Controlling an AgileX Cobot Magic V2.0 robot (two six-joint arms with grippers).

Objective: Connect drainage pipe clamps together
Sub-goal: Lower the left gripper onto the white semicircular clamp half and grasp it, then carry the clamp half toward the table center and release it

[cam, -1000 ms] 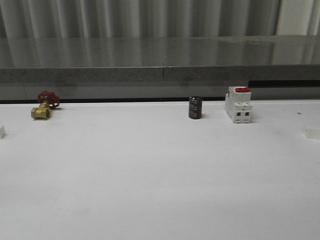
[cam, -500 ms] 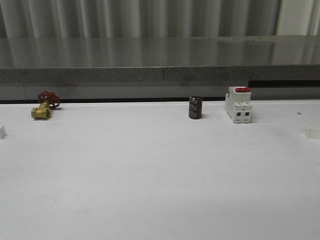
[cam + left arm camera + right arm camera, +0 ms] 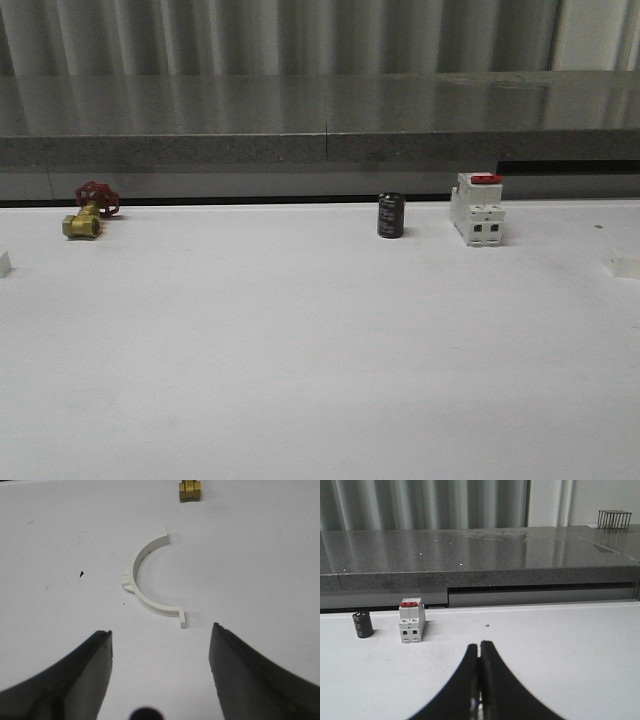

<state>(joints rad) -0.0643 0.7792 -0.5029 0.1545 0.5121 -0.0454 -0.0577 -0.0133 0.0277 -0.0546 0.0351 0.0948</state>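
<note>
One pipe clamp half (image 3: 150, 582) lies flat on the white surface (image 3: 250, 555) just ahead of the left hand (image 3: 160, 645), whose fingers gape wide, its arc bowing sideways. The right hand (image 3: 479, 652), pinched shut and seemingly empty, faces the breaker (image 3: 412, 620) instead.

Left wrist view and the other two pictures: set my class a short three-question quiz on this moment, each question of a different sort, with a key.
1. True or false: the left gripper is clamped on the pipe clamp half.
2. Which item stands between the brass valve and the circuit breaker in the front view? A) a black cylinder B) a blue cup C) a screwdriver
3. Fill in: the right gripper has its fingers ____.

Key:
1. False; its jaws are spread wide, and the half lies untouched on the table.
2. A, the black cylinder.
3. Shut, holding nothing.
</note>
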